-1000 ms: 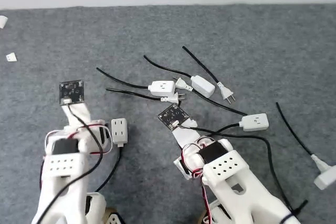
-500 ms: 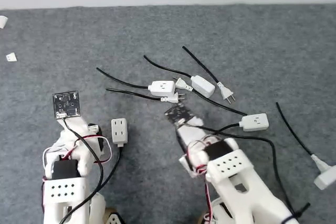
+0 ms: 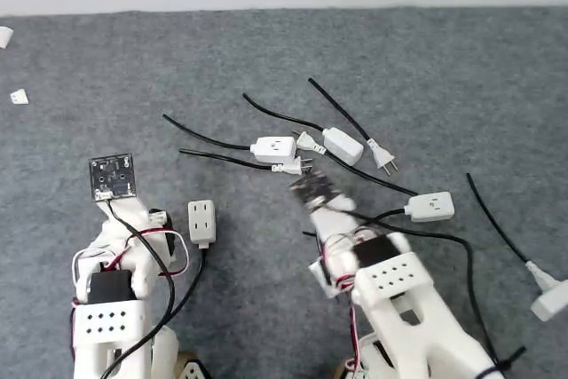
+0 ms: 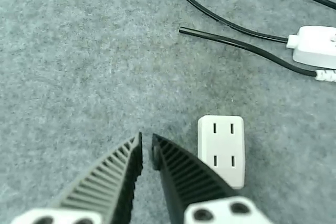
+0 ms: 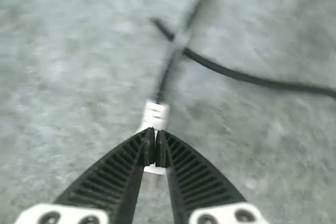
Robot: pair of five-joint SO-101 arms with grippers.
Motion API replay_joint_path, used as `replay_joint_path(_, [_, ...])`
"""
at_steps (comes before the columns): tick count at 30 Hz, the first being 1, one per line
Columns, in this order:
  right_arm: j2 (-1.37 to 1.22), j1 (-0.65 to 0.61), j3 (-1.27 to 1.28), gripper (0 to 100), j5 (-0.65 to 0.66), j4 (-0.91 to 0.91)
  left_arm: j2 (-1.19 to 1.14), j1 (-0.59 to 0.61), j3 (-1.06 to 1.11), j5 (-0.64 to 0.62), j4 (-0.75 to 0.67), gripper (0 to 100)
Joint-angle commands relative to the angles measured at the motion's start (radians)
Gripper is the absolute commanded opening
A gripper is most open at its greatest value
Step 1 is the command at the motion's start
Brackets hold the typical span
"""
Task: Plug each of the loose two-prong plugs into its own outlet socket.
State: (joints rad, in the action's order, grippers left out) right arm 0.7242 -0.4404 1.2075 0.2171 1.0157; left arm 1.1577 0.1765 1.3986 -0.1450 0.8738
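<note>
Jaws on the right gripper (image 5: 156, 139) were down to a hairline slit, tips right over a white plug (image 5: 156, 115) on the carpet (image 5: 63, 51). Whether they pinched it or merely covered it, I couldn't tell. Its black cord (image 5: 173, 61) ran away from the right gripper, crossing a second cable (image 5: 247, 78). Light little thing, I'd judge: hard, smooth plastic, likely to skid or twist, with a springy cord tugging at it. Best grip looked to be across the flat sides of the body, behind the prongs, never on the cord. A socket (image 3: 272, 146) lay beyond the right gripper. Well off from it, the left gripper (image 4: 147, 139) hung all but closed on nothing, an outlet block (image 4: 221, 148) between the two.
</note>
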Motion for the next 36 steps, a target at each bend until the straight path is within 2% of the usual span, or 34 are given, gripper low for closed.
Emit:
replay_joint_path(1, [0.024,-0.081,-0.049,8.9,-0.051,-0.025,0.017,0.003,-0.005,-0.008,0.000,3])
replay_joint_path(5, [0.013,-0.111,-0.048,11.4,-0.074,-0.056,0.017,0.003,-0.005,-0.008,-0.002,3])
replay_joint_path(24, [0.010,-0.031,-0.041,11.7,-0.107,-0.093,0.015,0.002,-0.004,-0.006,-0.002,3])
replay_joint_path(30, [0.005,-0.033,-0.041,11.7,-0.124,-0.090,0.015,0.000,0.007,0.029,-0.021,3])
replay_joint_path(36, [-0.174,-0.028,-0.133,11.3,-0.129,-0.056,0.015,-0.002,0.016,0.031,-0.035,3])
